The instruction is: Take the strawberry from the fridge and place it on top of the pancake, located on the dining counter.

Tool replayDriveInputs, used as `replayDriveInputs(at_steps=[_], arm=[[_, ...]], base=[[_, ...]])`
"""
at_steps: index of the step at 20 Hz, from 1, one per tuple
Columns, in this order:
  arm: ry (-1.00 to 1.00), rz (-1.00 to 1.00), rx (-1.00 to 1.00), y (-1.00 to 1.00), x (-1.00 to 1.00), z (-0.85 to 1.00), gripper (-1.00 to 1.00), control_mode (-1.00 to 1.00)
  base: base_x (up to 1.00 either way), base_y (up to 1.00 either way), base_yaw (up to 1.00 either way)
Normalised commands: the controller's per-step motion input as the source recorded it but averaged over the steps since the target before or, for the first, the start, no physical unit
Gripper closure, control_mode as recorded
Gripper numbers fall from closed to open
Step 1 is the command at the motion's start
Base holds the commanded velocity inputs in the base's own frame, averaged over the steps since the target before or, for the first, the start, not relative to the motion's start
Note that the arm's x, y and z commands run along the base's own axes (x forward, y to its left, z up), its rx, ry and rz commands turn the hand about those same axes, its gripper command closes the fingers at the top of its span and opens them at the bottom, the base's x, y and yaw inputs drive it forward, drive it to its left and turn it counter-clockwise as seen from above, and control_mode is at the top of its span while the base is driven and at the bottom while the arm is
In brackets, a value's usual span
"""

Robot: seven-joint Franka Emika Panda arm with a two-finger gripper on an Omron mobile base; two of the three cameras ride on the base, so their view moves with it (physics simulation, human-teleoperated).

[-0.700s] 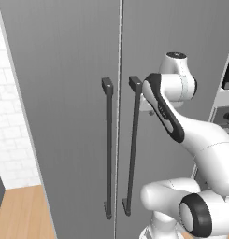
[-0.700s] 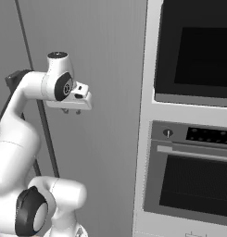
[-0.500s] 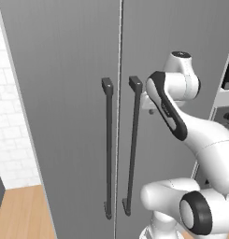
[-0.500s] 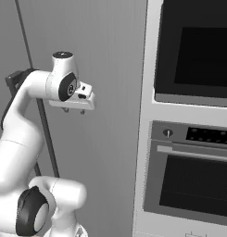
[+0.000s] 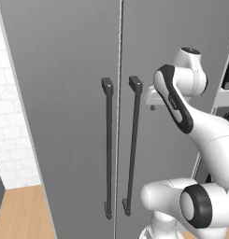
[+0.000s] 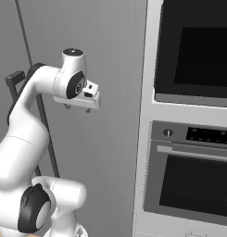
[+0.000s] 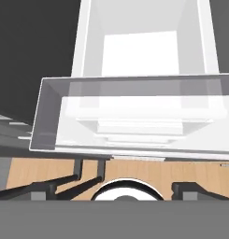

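You are facing the fridge (image 5: 64, 93), and both of its grey doors are sitting shut, meeting at the seam down the middle. The two dark bar handles (image 5: 108, 149) are running upright on either side of that seam, close together. The strawberry is not visible from where you are looking, with the doors closed. Your gripper (image 6: 78, 108) is hanging in front of the right door, near the upper end of the right handle but apart from it, pointing downward. The jaws are standing wide and are holding nothing. In the right base view the wall oven (image 6: 193, 55) is standing just beside the fridge on its right, with a second oven door (image 6: 189, 185) below it. A strip of wooden floor (image 5: 22, 214) is showing at the foot of the fridge.
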Motion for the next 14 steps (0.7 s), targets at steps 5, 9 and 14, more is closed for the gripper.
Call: replayDriveInputs(at_steps=[5, 9, 14], arm=[[0.03, 0.0, 0.0, 0.0, 0.0, 0.0, -1.0, -1.0], [0.01, 0.0, 0.0, 0.0, 0.0, 0.0, -1.0, -1.0], [0.0, 0.0, 0.0, 0.0, 0.0, 0.0, -1.0, -1.0]], base=[[0.0, 0.0, 0.0], [0.0, 0.0, 0.0], [0.0, 0.0, 0.0]])
